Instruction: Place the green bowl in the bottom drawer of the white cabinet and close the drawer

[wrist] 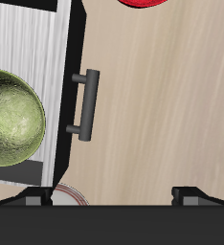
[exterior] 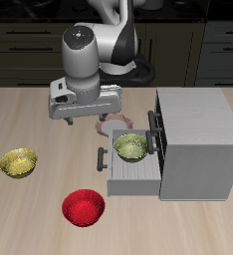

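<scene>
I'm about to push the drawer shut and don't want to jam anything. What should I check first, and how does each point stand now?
1. Green bowl inside the bottom drawer: ok.
2. Bowl sits below the drawer walls so it clears the white cabinet: cannot tell.
3. End effector released, nothing between its fingers: ok.
4. Drawer handle free to push: ok.
5. Red bowl and yellow bowl clear of the drawer's path: ok.
6. Drawer closed: not ok, open.
</scene>
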### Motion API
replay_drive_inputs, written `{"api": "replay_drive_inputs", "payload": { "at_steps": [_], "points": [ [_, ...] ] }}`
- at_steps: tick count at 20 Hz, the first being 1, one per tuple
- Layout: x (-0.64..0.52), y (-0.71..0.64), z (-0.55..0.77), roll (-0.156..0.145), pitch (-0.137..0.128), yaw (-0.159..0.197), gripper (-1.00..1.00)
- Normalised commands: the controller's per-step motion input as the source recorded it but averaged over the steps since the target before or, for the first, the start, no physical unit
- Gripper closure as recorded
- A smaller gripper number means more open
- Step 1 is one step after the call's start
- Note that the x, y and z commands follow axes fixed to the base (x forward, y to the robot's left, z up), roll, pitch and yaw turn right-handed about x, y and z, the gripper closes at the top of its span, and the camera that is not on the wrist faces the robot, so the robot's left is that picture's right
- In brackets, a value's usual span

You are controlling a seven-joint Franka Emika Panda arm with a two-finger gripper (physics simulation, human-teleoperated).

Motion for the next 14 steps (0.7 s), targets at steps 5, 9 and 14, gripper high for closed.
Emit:
{"api": "replay_drive_inputs", "payload": {
  "at_steps": [5,9,14],
  "points": [
    [0.01,-0.04,0.08,-0.011,-0.011,0.109,-1.00],
    [0.04,0.04,0.10,-0.027,-0.002,0.309,-1.00],
    [0.05,0.05,0.06,-0.013,-0.001,0.220,-1.00]
  ]
}}
